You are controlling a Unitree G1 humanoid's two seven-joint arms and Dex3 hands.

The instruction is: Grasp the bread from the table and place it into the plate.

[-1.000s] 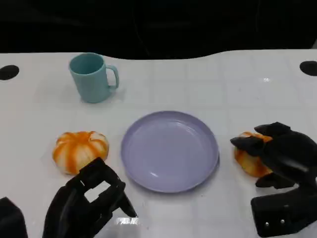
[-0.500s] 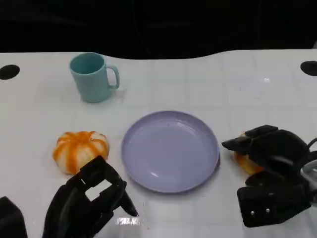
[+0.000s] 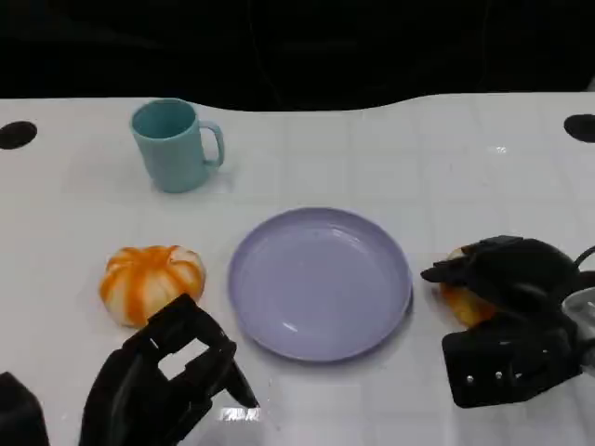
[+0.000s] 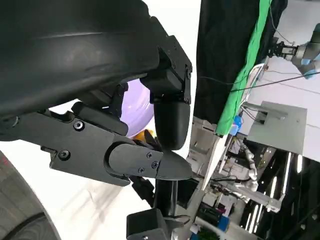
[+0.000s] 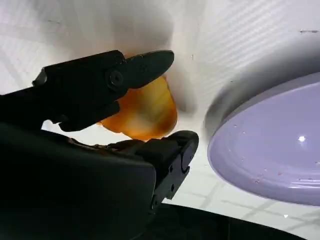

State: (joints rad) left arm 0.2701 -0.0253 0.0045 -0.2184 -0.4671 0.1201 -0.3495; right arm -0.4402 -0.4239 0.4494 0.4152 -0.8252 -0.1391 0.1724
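Observation:
A small orange bread [image 3: 455, 300] lies on the white table just right of the lilac plate [image 3: 316, 279]. My right hand [image 3: 507, 279] covers most of it, fingers curled over its top. In the right wrist view a finger [image 5: 100, 80] lies across the bread [image 5: 145, 117] and the thumb is at its opposite edge, so the hand surrounds it beside the plate's rim [image 5: 270, 150] but does not grip it yet. The bread looks to be still resting on the table. My left hand [image 3: 167, 372] hovers at the lower left with loosely bent fingers [image 4: 125, 150], holding nothing.
An orange-and-white striped round bun [image 3: 149, 282] sits left of the plate, just beyond my left hand. A teal mug [image 3: 172, 144] stands at the back left. Dark round holes mark the table's far left [image 3: 14, 135] and far right [image 3: 579, 127] edges.
My right hand has come down and slightly left over the bread, and its fingers have drawn in around it. The left hand, plate, bun and mug have not moved.

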